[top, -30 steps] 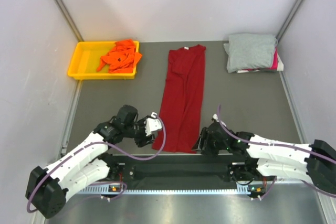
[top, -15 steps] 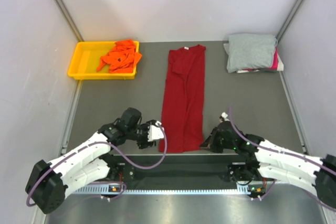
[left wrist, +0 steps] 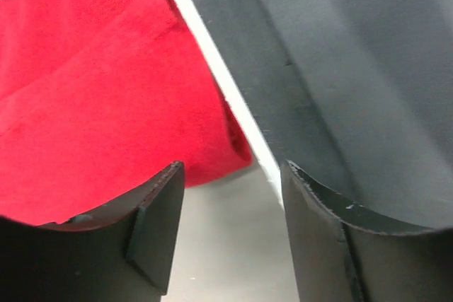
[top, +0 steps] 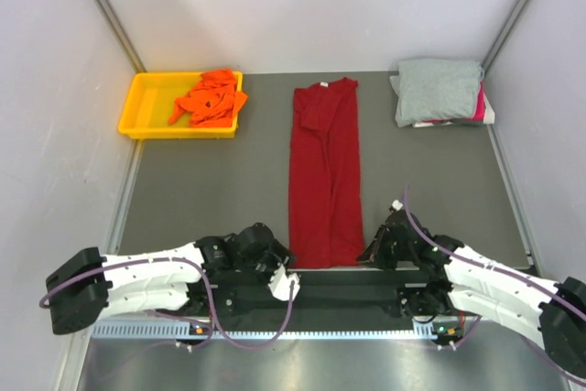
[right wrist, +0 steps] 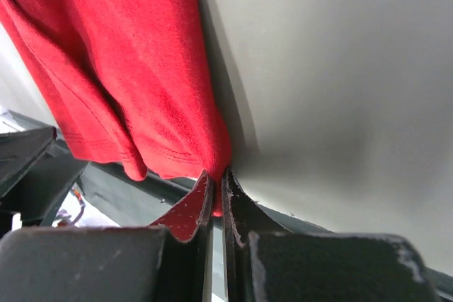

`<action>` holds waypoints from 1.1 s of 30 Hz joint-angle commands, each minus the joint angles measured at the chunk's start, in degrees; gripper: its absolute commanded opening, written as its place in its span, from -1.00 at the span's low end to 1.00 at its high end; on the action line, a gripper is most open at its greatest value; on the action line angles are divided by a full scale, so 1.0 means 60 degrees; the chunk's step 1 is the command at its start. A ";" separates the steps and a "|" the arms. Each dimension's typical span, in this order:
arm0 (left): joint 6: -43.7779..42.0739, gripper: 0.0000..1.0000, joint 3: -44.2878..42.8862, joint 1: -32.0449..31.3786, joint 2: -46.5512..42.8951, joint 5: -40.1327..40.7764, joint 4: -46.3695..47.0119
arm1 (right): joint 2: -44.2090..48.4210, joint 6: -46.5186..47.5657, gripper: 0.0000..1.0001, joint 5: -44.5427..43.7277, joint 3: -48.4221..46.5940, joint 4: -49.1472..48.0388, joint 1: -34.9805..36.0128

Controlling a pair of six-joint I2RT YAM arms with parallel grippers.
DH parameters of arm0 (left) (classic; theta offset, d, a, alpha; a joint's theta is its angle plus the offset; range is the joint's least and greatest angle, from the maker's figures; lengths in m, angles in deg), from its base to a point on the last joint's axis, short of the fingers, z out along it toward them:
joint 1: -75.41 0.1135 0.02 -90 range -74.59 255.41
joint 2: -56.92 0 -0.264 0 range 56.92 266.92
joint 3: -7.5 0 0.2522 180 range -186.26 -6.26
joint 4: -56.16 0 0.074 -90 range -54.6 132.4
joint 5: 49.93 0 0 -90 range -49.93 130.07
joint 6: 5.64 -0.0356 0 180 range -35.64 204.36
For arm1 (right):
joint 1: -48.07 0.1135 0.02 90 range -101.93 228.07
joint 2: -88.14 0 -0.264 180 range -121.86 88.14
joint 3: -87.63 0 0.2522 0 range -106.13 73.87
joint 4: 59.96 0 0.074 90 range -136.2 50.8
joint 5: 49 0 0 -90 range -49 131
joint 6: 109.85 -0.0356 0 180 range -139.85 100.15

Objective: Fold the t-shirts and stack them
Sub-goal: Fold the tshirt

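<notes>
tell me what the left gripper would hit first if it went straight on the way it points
Most likely the near corner of the dark red t-shirt, lying just ahead of the open left gripper by the table's white edge. Depth is unclear, so it might meet that edge first.

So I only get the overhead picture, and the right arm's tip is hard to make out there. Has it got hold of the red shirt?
Observer: Yes. Its wrist camera shows the right end effector shut on a corner of the red shirt, with cloth pinched between the fingers.
Visitor: And the left one?
Observer: The left end effector is open. The shirt's other corner sits just ahead of it, not gripped.
Visitor: Where does that corner end?
Observer: Right against a white strip that borders the dark grey surface.
</notes>
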 commanded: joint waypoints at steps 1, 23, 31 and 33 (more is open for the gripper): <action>-0.0514 0.21 -0.0101 -0.0119 0.0472 0.0654 0.1103 | -0.0386 0.0434 -1.00 0.0200 -0.0099 -0.0107 -0.0154; 0.1991 -1.00 -0.1961 0.2825 0.1908 0.0272 0.2112 | -0.2024 0.2834 -1.00 0.1254 -0.3129 0.0275 -0.2363; 0.2971 -1.00 -0.4947 0.5123 0.5174 -0.1000 0.1967 | -0.5804 0.4564 -1.00 0.2294 -0.6159 -0.0428 -0.3684; 0.3103 -1.00 -0.5797 0.5402 0.5731 -0.1030 0.1967 | -0.6374 0.4841 -1.00 0.2208 -0.6659 -0.0459 -0.3977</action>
